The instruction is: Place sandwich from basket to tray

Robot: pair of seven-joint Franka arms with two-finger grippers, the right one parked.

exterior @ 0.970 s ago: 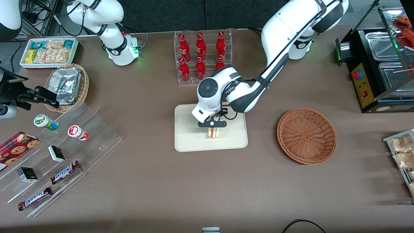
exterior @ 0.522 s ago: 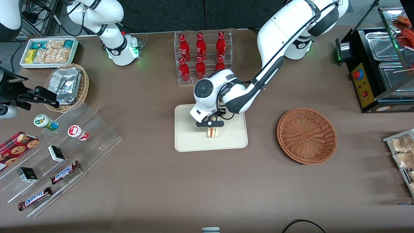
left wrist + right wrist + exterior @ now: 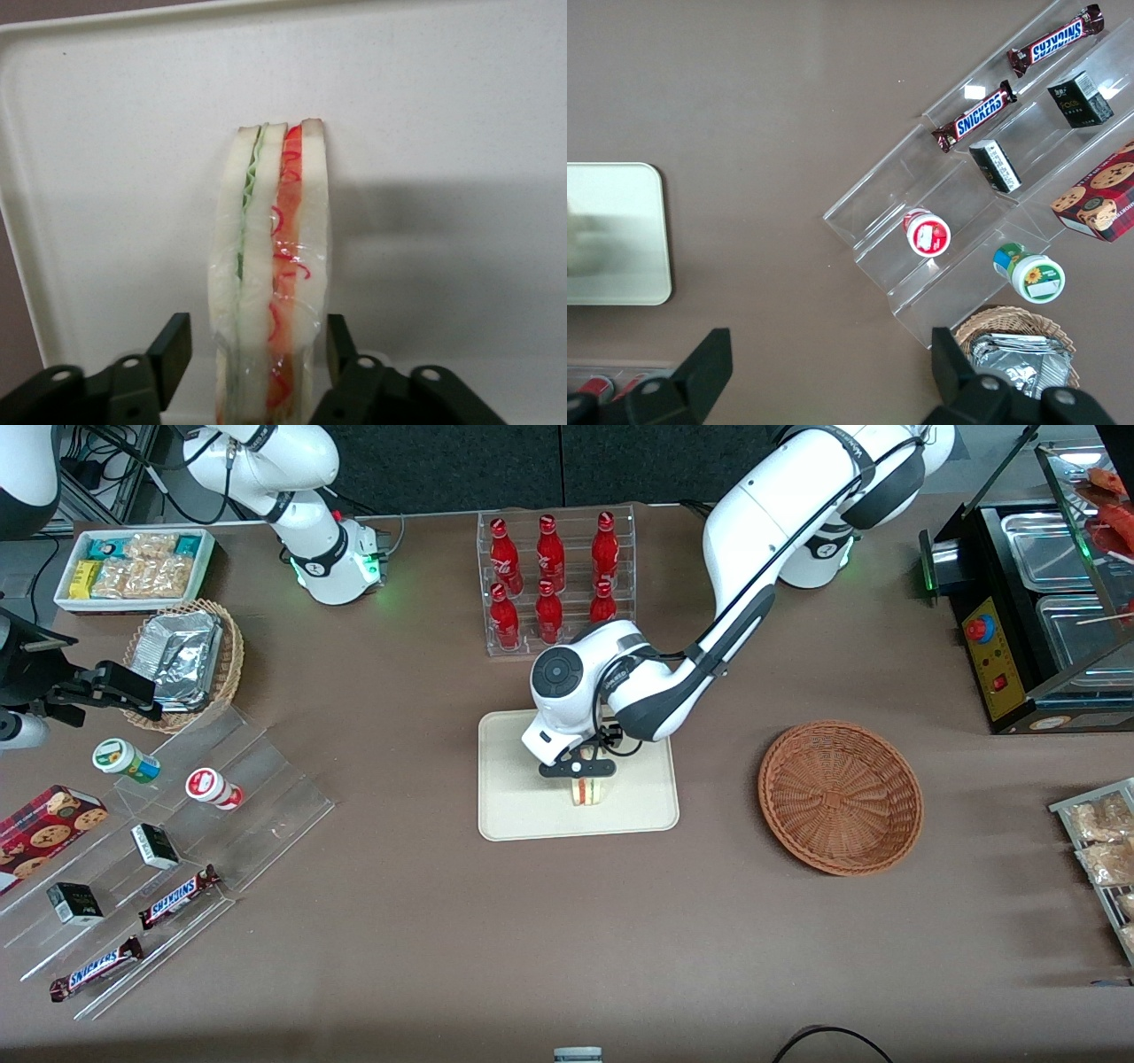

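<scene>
The sandwich (image 3: pixel 270 283) stands on its edge on the tray (image 3: pixel 514 797), wrapped in clear film, with green filling in one seam and red in the other. It sits between the jaws of the gripper (image 3: pixel 580 771), which are spread a little wider than the bread, a slim gap showing on each side, so nothing is gripped. Toward the working arm's end from the jaws lies the round wicker basket (image 3: pixel 840 797), with nothing in it. Toward the parked arm's end, clear plastic steps (image 3: pixel 266 797) hold two bars (image 3: pixel 96 967) reading "SNICKERS", small dark boxes and two lidded cups. A clear rack of red bottles (image 3: pixel 554 576) stands farther from the front camera than the jaws, all on a brown table (image 3: pixel 399 921).
</scene>
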